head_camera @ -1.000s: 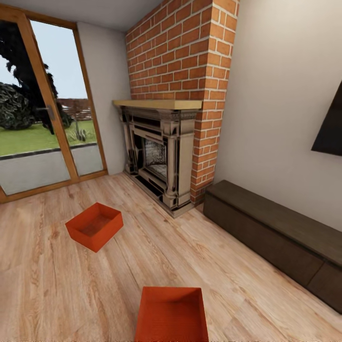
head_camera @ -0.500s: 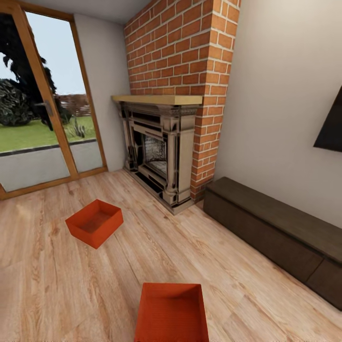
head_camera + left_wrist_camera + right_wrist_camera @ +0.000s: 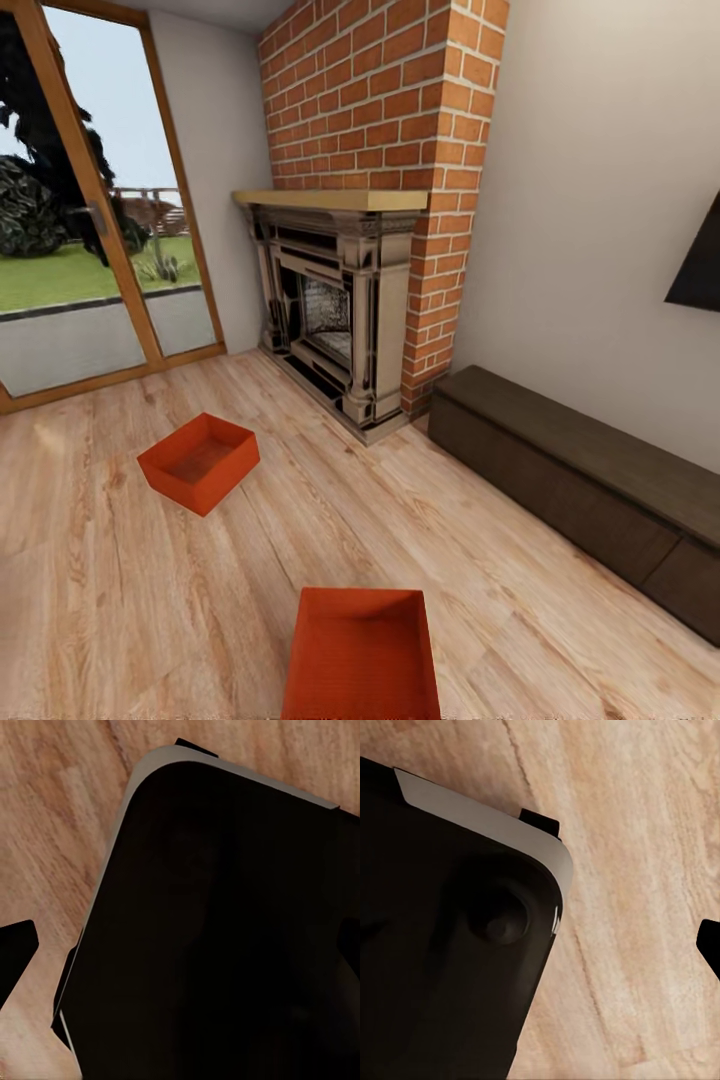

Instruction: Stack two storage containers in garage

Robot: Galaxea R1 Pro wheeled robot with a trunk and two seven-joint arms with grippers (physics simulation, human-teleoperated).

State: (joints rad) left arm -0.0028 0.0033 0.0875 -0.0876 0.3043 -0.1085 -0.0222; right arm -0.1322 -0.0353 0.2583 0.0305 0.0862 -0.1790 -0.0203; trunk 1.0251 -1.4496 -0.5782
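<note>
Approach step in living rm: near container (image 3: pixel 362 655) on wood floor (image 3: pixel 90 600) just ahead, far container (image 3: pixel 199 462) toward glass door (image 3: pixel 80 230); grippers' state can't tell; next, close in & grasp.

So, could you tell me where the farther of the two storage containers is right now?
In the head view, the farther storage container sits on the wood floor at left, between the glass doors and the fireplace.

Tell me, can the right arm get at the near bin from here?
Probably not yet. The near bin lies open on the wood floor with nothing around it, but no arm is over it; the right wrist view looks down at bare planks.
</note>
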